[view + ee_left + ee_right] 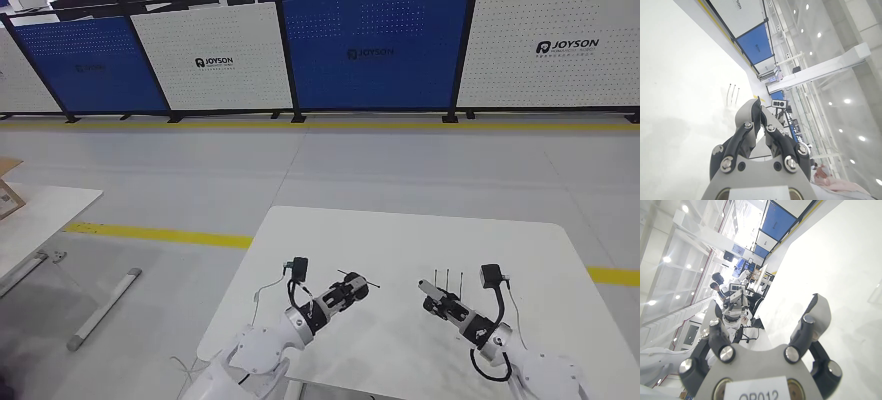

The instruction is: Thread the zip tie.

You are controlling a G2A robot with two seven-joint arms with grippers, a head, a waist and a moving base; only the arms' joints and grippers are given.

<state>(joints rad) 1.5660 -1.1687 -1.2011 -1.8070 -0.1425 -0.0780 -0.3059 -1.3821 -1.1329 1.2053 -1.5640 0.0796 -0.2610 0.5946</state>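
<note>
— When viewed from above, with twelve o'clock set toward the far edge of the white table, where to find the left gripper?
— Toward nine o'clock of the table's middle, nose aimed at about two o'clock.
— Jaws?
— Clenched, pads pressed flat together in the left wrist view. From above, seemingly pinching a thin black zip tie, laid across the tip from roughly ten o'clock to roughly four o'clock and poking out on both sides. Held well above the tabletop.
— And the right gripper?
— Close to the table's middle, at three o'clock of the left one and apart from it, nose aimed at about ten o'clock.
— Jaws there?
— Released, spread wide in the right wrist view, with nothing between them.
— Any more ties?
— Three spare zip ties, lying flat on the table side by side, nearly parallel, each running twelve to six with the small head at the twelve o'clock end. Just beside the right gripper's tip, at about one o'clock of it; at three o'clock of the pinched zip tie, clear of it.
— Beyond the table?
— A yellow floor line running nine to three; farther toward twelve o'clock, a row of blue and white perforated panels. At nine o'clock, a second white table.
</note>
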